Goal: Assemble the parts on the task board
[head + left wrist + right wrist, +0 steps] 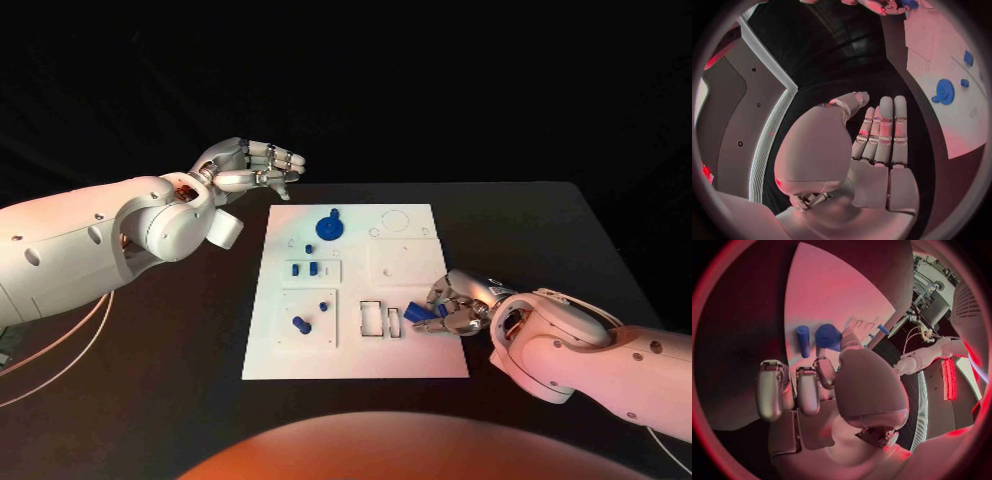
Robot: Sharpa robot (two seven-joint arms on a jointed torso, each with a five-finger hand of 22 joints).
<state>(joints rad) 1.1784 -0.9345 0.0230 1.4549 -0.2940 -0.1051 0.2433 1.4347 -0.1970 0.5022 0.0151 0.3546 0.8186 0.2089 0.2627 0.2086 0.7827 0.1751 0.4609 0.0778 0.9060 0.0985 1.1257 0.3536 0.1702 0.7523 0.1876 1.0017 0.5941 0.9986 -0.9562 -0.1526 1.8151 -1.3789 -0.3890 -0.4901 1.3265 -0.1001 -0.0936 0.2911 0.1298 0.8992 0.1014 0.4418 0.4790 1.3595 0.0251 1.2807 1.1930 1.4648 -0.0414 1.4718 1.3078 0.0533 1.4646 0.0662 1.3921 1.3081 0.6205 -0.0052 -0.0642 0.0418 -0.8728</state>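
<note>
The right hand (459, 305) has its fingers (808, 389) curled around a small blue part (428, 313), pinching it just above the near right corner of the white board (274, 350), beside two narrow rectangular slots (381, 319). The left hand (248, 167) holds nothing, fingers (882, 131) side by side and loosely bent, hovering off the board's far left corner over bare black table (534, 220). On the board, a blue gear (330, 227) sits near the far edge, two small blue pegs (304, 268) stand in the middle left, and another blue piece (302, 325) rests in the near left square.
</note>
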